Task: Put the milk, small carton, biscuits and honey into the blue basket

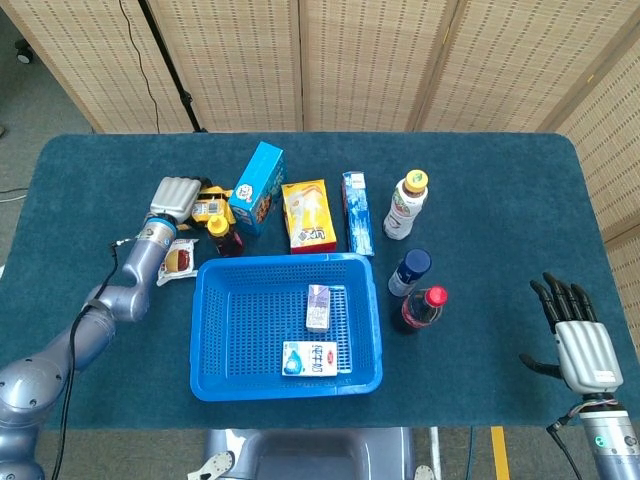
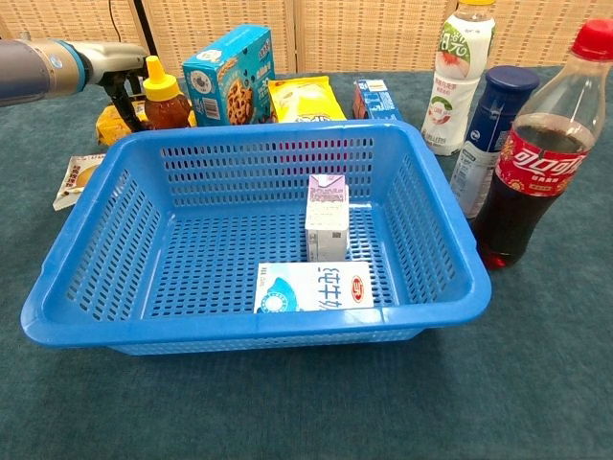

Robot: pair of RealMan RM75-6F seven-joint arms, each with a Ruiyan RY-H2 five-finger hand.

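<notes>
Reaching at the far left, the left hand (image 1: 176, 194), its grip hidden, could topple the honey (image 1: 226, 236) onto the yellow box (image 1: 207, 210) beside it, while the right hand (image 1: 584, 349) hangs wide open.

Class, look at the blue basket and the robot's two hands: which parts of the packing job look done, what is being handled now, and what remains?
Done: the milk carton lies flat and the small purple carton stands inside the blue basket. In hand: nothing is lifted; the left hand is over the yellow packet beside the honey bottle. Left: the honey and the blue biscuit box remain on the table. The right hand waits open.
</notes>
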